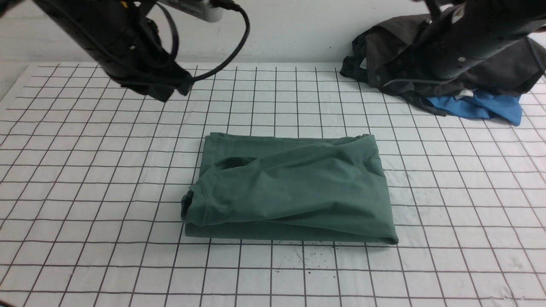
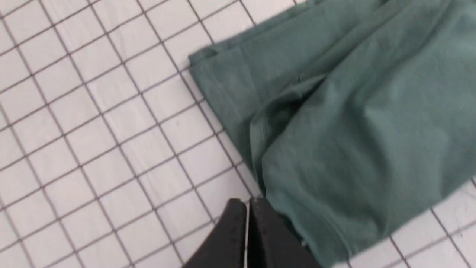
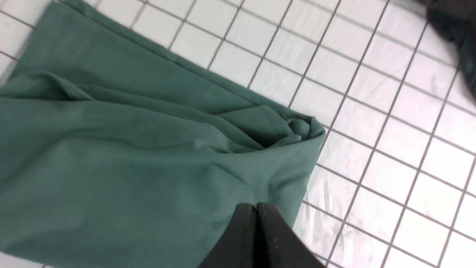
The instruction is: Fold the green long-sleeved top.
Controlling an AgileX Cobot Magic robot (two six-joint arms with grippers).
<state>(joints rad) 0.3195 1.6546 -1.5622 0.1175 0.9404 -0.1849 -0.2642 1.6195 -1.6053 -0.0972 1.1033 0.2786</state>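
The green long-sleeved top [image 1: 294, 189] lies folded into a rough rectangle in the middle of the gridded table, with a sleeve seam bulging at its left front corner. Both arms are raised above the back of the table, clear of it. My left gripper [image 2: 247, 203] is shut and empty, its black tips hovering over bare grid to the back left of the top. In the right wrist view my right gripper [image 3: 256, 206] is likewise shut on nothing, above the top's [image 3: 130, 156] right side. The front view shows the left arm [image 1: 128, 47] at upper left and the right arm [image 1: 469, 38] at upper right.
A heap of dark charcoal garments [image 1: 392, 64] with a bright blue garment [image 1: 482, 106] under it sits at the table's back right, below the right arm. The white cloth with a black grid [image 1: 85, 192] covers the table. Small dark specks [image 1: 307, 256] lie in front of the top.
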